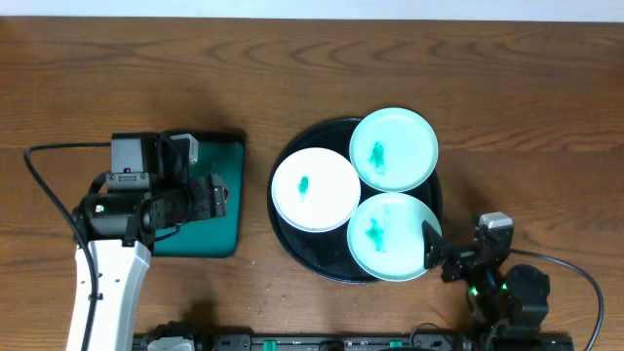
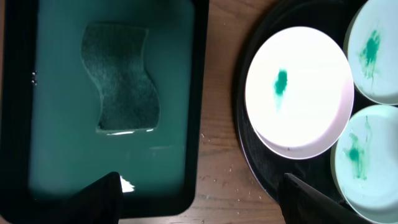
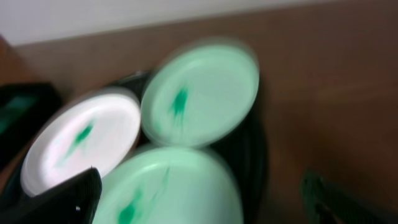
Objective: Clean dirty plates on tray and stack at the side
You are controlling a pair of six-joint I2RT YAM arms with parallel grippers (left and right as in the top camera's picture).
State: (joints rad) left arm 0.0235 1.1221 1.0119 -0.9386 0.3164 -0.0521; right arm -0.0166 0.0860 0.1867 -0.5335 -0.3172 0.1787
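Black fingers on the left gripper (image 2: 202, 198) were spread wide with nothing between them, hanging over the near-right corner of the dark-green tray (image 2: 171, 93). A wavy green sponge (image 2: 124, 78) lay flat further in on that tray, well clear of the fingers.

The right gripper (image 3: 199, 202) was spread open and empty too, right at the edge of the near mint plate (image 1: 390, 236). Couldn't tell if it was actually touching it.

Beyond that sat the white plate (image 1: 314, 190) and the far mint plate (image 1: 393, 148). All three were crowded edge to edge on the round black tray (image 1: 310, 252), each with a teal smear in the middle. The far mint one poked out past the tray's rim. Everything sat on a wooden table (image 1: 292, 58), the two trays side by side.
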